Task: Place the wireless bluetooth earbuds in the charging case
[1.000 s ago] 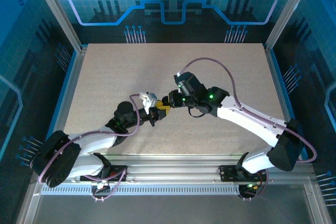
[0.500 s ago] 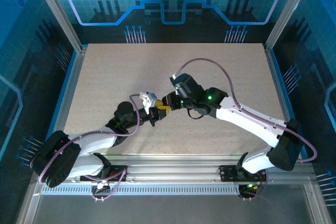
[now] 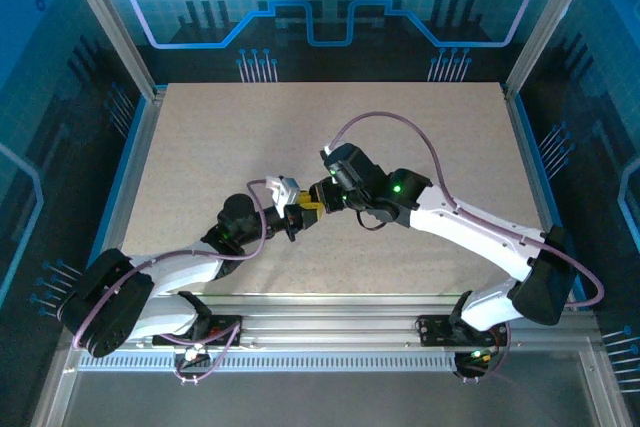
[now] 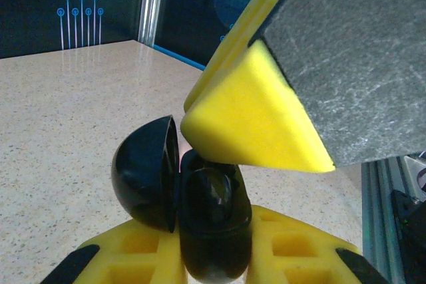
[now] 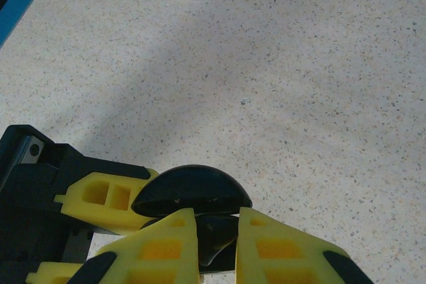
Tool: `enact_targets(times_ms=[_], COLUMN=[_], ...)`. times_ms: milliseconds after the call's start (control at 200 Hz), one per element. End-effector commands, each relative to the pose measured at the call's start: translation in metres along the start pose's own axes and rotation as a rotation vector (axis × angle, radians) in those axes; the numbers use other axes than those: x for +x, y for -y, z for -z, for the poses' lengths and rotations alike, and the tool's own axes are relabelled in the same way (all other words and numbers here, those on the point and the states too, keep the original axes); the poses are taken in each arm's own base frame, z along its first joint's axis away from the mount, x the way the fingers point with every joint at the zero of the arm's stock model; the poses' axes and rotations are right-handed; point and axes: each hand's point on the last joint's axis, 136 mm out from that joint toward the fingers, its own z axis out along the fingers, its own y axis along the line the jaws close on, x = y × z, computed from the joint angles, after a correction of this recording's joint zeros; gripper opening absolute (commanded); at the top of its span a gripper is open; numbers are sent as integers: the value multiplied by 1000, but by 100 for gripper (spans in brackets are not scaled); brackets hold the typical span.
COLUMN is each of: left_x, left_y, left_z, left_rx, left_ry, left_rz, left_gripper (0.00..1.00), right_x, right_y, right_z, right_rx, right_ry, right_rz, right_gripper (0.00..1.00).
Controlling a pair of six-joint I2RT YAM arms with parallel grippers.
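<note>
Top view: my left hand [image 3: 292, 219] and right hand [image 3: 318, 197] meet fingertip to fingertip over the middle of the table [image 3: 200, 147]. There is bare surface on every side of them, and the frame posts and near rail are well apart from both. Left wrist view: my left hand is closed on the black case [image 4: 213, 231] and holds it upright between its pads. The lid [image 4: 145, 176] is swung open to the left. My right hand's yellow fingertip [image 4: 253, 124] comes down from the upper right and sits at the mouth of the case, touching or nearly so. Something glossy and dark lies in the opening, but I cannot tell an earbud from the cavity. Right wrist view: my right hand's fingers are drawn narrow. Something dark shows in the slit between them, with the lid's dome just beyond, and whether that is an earbud I cannot tell. Risks, as I judge them: pressing off-line could twist the case in my left grip or knock the lid shut. A loose earbud would drop to the table below both hands.
</note>
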Motion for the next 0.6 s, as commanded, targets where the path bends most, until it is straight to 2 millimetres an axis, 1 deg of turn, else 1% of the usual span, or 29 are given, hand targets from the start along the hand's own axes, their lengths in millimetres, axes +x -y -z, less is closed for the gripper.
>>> enact_targets(times_ms=[0, 145, 350, 595], left_x=[-36, -38, -37, -37], left_y=[5, 5, 5, 6], left_z=[1, 0, 0, 0], left_rx=[4, 5, 7, 7], left_ry=[106, 109, 107, 99], left_rz=[-27, -29, -31, -37], left_gripper=[21, 21, 21, 21], right_x=[7, 8, 6, 1], right_y=[-5, -7, -10, -9], right_z=[4, 4, 4, 4], right_rx=[5, -9, -31, -77], right_ry=[-34, -37, -34, -31], right_rz=[48, 37, 13, -51], right_gripper=[18, 20, 26, 30])
